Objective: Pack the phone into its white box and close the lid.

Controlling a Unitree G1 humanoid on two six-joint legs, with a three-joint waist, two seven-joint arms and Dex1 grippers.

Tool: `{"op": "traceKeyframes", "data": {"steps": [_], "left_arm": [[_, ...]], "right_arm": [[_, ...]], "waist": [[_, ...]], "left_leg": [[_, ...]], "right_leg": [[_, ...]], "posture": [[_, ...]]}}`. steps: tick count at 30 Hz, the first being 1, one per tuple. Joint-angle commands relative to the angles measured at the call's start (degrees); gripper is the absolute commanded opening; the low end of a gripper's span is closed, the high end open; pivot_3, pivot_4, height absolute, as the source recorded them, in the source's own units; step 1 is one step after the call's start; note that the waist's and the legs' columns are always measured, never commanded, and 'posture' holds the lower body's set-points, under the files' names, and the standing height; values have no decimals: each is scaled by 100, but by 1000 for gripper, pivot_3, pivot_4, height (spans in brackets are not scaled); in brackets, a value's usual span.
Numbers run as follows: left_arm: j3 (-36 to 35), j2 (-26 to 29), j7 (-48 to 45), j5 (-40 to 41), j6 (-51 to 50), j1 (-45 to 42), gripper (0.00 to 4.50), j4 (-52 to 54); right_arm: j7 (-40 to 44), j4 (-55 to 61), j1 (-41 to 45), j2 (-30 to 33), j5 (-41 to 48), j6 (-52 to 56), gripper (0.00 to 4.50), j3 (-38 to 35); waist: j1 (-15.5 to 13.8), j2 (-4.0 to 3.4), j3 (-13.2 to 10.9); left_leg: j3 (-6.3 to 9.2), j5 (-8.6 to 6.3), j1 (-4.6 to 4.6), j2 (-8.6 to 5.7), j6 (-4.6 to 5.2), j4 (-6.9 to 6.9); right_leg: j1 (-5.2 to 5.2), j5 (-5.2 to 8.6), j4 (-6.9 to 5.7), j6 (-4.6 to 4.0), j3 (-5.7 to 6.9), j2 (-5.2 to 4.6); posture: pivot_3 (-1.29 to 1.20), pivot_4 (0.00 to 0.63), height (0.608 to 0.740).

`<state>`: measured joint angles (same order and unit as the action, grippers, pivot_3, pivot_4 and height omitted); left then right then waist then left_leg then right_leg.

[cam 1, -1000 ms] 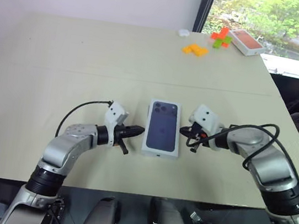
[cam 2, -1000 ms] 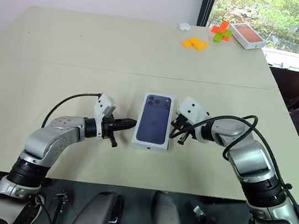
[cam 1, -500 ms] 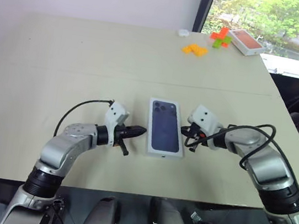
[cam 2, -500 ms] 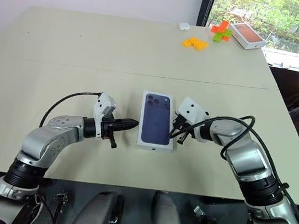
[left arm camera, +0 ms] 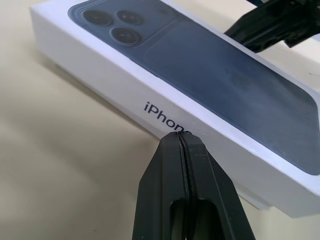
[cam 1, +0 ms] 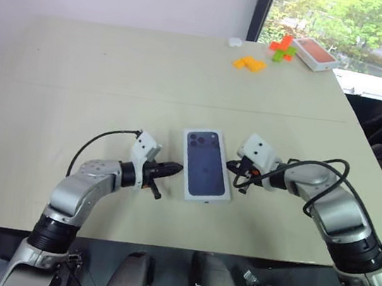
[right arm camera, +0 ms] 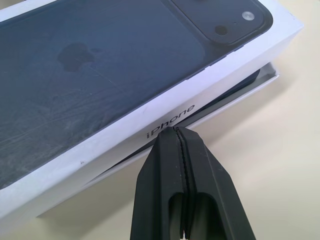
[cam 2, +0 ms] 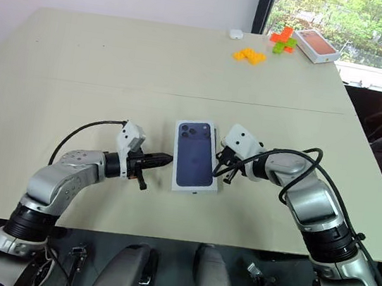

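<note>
Both closed grippers, the left gripper (cam 1: 179, 168) and right gripper (cam 1: 231, 166), flank the lid (cam 1: 206, 163), which sits askew over the white box (right arm camera: 267, 75); next comes squaring and pressing it down.

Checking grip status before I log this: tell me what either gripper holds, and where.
Nothing is held. Both the left gripper and right gripper are shut empty beside the lid's long sides.

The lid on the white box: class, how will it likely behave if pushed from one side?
The lid looks like stiff card with crisp edges, so it should keep its shape. It sits skewed, not fully down, on the white box, so a side push may slide it. Flat and low, it seems unlikely to tip.
</note>
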<state>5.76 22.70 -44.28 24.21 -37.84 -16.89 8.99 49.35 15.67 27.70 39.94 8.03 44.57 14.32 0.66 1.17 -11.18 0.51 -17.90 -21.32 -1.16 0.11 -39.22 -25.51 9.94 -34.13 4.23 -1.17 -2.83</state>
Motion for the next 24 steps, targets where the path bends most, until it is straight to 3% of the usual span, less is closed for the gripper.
{"op": "traceKeyframes", "data": {"steps": [1, 24], "left_arm": [[-1, -101, 33, -6, 222, -195, 0, 32], [78, -128, 105, -163, 376, -218, 0, -136]], "right_arm": [[-4, 193, 125, -29, 29, -93, 31, -20], [-5, 160, 99, 87, -47, -105, 31, -52]], "waist": [[0, 0, 0], [2, 0, 0]], "left_leg": [[0, 0, 0, 0, 0, 0], [0, 0, 0, 0, 0, 0]], "right_leg": [[0, 0, 0, 0, 0, 0], [0, -1, 0, 1, 0, -1]], "posture": [[0, 150, 740], [0, 150, 740]]}}
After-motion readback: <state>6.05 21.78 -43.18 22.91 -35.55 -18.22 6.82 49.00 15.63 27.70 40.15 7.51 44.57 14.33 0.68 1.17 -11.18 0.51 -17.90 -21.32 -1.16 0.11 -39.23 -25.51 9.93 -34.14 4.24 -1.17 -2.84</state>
